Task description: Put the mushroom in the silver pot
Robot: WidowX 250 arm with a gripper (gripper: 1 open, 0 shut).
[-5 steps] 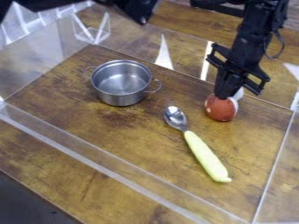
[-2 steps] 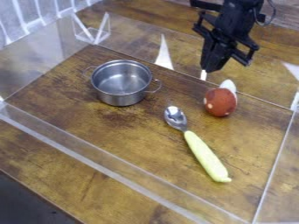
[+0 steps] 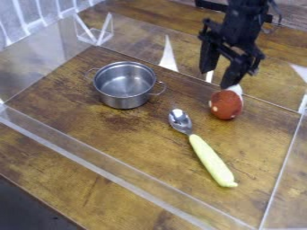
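The mushroom (image 3: 225, 105), red-brown cap with a whitish stem pointing up and right, lies on the wooden table at the right. My gripper (image 3: 223, 75) hangs just above and behind it, pointing down, its black fingers (image 3: 206, 65) spread open with nothing between them. The silver pot (image 3: 124, 84) stands empty at the left centre, well apart from the mushroom and the gripper.
A spoon (image 3: 204, 148) with a metal bowl and a yellow handle lies in front of the mushroom, angled toward the lower right. Clear acrylic walls (image 3: 72, 139) run around the table.
The gripper rose off the mushroom, then its jaws went from shut to open. The mushroom stays on the table, lying on its side.
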